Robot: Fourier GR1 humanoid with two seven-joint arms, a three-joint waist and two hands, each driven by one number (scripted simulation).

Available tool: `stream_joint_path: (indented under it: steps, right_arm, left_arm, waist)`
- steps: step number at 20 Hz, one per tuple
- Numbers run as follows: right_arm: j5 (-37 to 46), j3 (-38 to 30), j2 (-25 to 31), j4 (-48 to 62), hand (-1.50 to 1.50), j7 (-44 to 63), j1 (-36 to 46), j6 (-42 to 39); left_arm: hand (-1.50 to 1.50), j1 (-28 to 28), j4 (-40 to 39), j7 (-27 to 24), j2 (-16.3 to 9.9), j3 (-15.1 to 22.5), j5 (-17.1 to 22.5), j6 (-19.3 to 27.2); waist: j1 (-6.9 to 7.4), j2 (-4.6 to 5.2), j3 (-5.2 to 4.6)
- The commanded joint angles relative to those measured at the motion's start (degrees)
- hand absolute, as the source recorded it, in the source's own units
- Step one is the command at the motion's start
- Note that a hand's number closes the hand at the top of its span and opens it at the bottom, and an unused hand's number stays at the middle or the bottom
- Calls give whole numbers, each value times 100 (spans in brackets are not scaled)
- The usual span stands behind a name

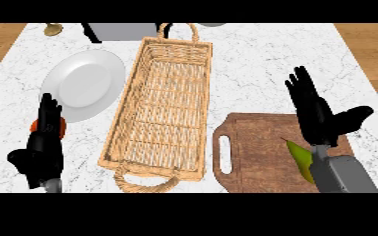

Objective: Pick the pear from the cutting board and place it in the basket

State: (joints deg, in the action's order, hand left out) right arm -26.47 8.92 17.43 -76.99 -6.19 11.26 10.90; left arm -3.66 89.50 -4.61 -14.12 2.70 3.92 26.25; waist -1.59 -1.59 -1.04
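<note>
Your pear (299, 155) sits on the board (258, 150) right of the basket (164, 110), half hidden under your right hand (316, 112), fingers straight and apart. Left hand (43, 147) rests left of the basket, fingers relaxed.

One view only, from head height, looking steeply down on the white marbled counter top (251, 55). Faces away from the body, forearms entering from the lower edge. Centred on the long woven wicker basket with loop handles (164, 110), lying lengthwise away from the camera. Left of the basket, the round white plate (83, 84); right of the basket and nearer the camera, the brown wooden cutting board with a slot handle (258, 152), cut by the lower edge. Close enough for the counter to fill almost the whole width, wooden floor at both far corners.
</note>
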Motion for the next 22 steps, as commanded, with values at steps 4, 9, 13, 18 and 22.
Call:
stream_joint_path:
  steps: [4,9,13,18,22]
  right_arm:
    - [-607,129,981,216,150,479,377,-2298]
    - [-1011,803,906,-477,150,-358,234,-4371]
    - [586,1058,1168,-1515,-150,-1034,-888,-3584]
    - [902,324,2225,-2234,-150,249,-416,-2898]
    - [1446,-117,2864,-2429,-150,960,85,-2592]
  left_arm:
    - [0,736,236,78,-543,572,32,-1222]
    - [0,884,201,122,-872,858,258,-2108]
    - [0,1179,176,380,-975,685,485,-2436]
    - [0,1076,241,361,-1056,590,609,-2617]
    - [0,1081,151,230,-929,662,499,-2564]
  waist:
    - [127,197,120]
    - [51,175,130]
    - [-21,126,103]
    - [9,110,87]
    - [60,123,84]
